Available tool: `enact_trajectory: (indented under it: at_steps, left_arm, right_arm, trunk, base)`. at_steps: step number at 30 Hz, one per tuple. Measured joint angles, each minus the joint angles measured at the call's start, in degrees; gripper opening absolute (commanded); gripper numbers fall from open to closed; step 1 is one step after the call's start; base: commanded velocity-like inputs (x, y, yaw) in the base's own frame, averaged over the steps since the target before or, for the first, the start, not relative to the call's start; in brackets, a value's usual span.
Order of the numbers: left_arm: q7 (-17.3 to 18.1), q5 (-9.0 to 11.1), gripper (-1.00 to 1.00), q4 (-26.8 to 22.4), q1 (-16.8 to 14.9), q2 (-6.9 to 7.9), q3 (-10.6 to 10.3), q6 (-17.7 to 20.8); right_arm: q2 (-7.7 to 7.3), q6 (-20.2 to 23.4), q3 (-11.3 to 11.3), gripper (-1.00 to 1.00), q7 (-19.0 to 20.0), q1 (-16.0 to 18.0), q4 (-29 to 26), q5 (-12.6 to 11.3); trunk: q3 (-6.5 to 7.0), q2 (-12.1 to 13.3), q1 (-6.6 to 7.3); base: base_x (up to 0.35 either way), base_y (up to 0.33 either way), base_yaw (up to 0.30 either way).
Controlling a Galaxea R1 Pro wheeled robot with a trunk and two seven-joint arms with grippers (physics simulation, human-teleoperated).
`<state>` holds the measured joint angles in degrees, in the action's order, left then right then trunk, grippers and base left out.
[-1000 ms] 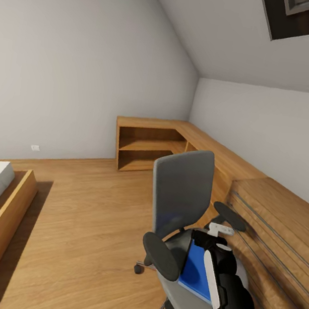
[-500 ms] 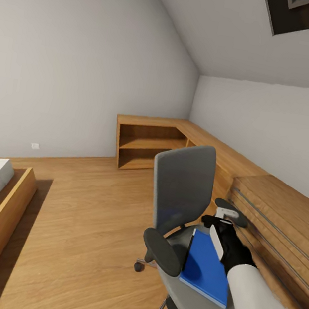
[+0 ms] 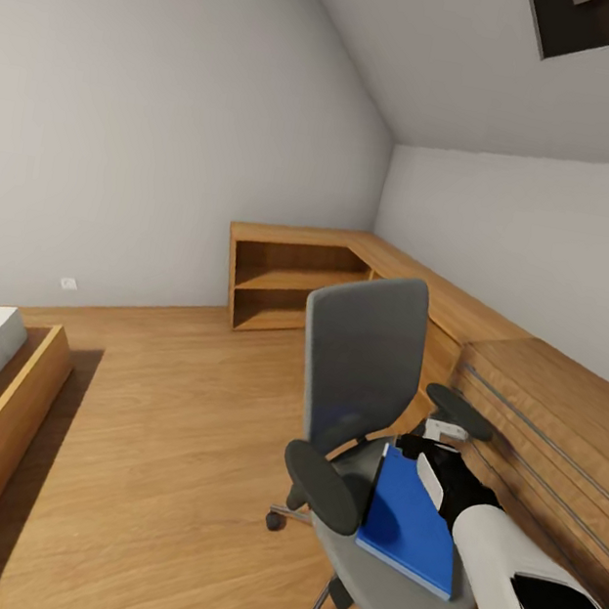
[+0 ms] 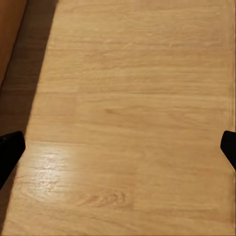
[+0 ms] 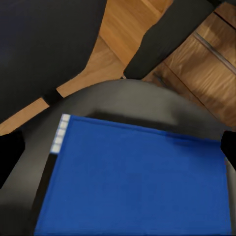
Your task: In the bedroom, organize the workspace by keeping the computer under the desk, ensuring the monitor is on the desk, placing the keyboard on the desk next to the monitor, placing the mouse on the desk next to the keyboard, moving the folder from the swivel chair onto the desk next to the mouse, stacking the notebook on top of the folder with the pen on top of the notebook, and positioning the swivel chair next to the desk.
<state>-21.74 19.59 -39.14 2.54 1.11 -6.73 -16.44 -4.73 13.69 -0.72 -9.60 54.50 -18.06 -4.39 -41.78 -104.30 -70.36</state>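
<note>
Over the last second our right arm has moved forward, away from us; the right gripper [image 3: 442, 444] now hovers over the far edge of the folder [image 3: 409, 523], which lies flat on the seat of the swivel chair [image 3: 362, 374], beside the oak chest of drawers [image 3: 561, 427]. From the right wrist view its jaws stand wide open, one tip at each side, holding nothing. The left gripper [image 4: 118, 147] hangs over bare floor [image 4: 128, 88], jaws likewise spread and empty. We judge the folder grasp is being lined up, not yet made; the lift to the desk remains ahead.
</note>
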Motion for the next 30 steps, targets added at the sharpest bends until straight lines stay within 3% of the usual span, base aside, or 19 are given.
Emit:
enact_trajectory:
  at_steps: [2,3,4,5,7,8,9,12,17,30]
  left_arm:
    - [-0.1,0.1,1.00,-7.2,0.0,0.02,0.2,6.6]
    - [0.0,1.6,1.00,-15.3,0.0,0.04,1.1,18.1]
    - [0.0,1.9,1.00,-22.1,0.0,0.03,1.3,22.0]
    - [0.0,2.5,1.00,-24.4,0.0,0.03,1.5,25.5]
    - [-0.1,5.7,1.00,-34.5,-0.1,0.12,2.3,38.6]
    - [-0.2,8.7,1.00,-41.8,-0.6,0.07,2.6,45.6]
    - [-0.2,9.8,1.00,-44.6,-0.8,0.05,2.6,47.4]
    - [-0.5,12.0,1.00,-49.0,-1.6,0.02,2.8,50.6]
    - [-0.8,14.1,1.00,-52.0,-2.9,-0.06,3.2,53.0]
    - [-1.1,14.6,1.00,-47.6,-3.4,0.22,4.5,53.2]
  right_arm:
    - [0.06,0.0,0.0,1.00,0.8,0.0,1.4,0.0]
    - [0.15,-0.1,0.0,1.00,1.2,0.1,2.5,0.0]
    - [0.17,-0.1,0.0,1.00,1.3,0.1,2.7,0.0]
    - [0.20,-0.1,0.0,1.00,1.4,0.1,2.8,0.0]
    - [0.25,-0.1,0.0,1.00,1.6,0.1,3.1,0.0]
    - [0.29,-0.1,0.0,1.00,1.7,0.1,3.2,0.0]
    - [0.29,-0.1,0.0,1.00,1.8,0.0,3.2,0.0]
    - [0.31,-0.1,0.0,1.00,1.8,0.0,3.3,0.0]
    - [0.32,-0.1,0.0,1.00,1.8,0.0,3.4,0.0]
    - [0.50,-0.2,0.0,1.00,1.7,-0.1,3.4,0.0]
  trunk:
    - [-0.36,-0.8,-0.44]
    - [-0.55,-1.2,-0.66]
    - [-0.71,-1.6,-0.88]
    - [-0.90,-2.0,-1.10]
    - [-1.25,-2.8,-1.54]
    - [-1.43,-3.2,-1.76]
    - [-1.61,-3.6,-1.98]
    - [-2.15,-4.8,-2.64]
    - [-3.04,-6.8,-3.74]
    - [-5.37,-12.0,-6.60]
  base:
    - [0.000,0.000,0.000]
    - [0.000,0.000,0.000]
    - [0.000,0.000,0.000]
    - [0.000,0.000,0.000]
    - [0.000,0.000,0.000]
    - [0.000,0.000,0.000]
    - [0.000,0.000,0.000]
    - [0.000,0.000,0.000]
    - [0.000,0.000,0.000]
    - [0.000,0.000,0.000]
